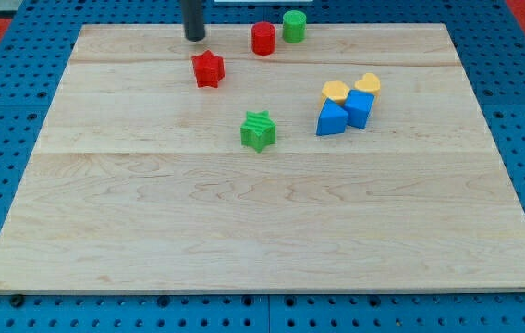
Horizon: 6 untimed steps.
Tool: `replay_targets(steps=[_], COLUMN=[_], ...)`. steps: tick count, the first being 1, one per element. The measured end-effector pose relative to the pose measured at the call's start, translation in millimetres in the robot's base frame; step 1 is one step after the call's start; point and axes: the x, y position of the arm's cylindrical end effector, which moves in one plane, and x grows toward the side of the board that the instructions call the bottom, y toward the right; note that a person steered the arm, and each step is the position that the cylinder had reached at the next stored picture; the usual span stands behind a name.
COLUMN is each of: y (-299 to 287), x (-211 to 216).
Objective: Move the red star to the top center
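Note:
The red star (208,69) lies on the wooden board (152,231) in the upper middle, a little left of centre. My tip (194,37) rests on the board near the view's top, just above and slightly left of the red star, with a small gap between them. A red cylinder (262,39) stands to the right of my tip near the top edge. A green cylinder (294,26) stands beside it, further right.
A green star (259,130) lies near the board's middle. To its right sit two blue blocks (332,118) (359,108) and two yellow blocks (335,91) (368,83), packed together. A blue pegboard (4,111) surrounds the board.

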Motion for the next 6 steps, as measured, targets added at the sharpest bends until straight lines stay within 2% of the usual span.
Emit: replay_targets(steps=[1,2,3,4,5,6], y=[-22,-15,4,18,61,71], x=[37,95,91,64,64,67])
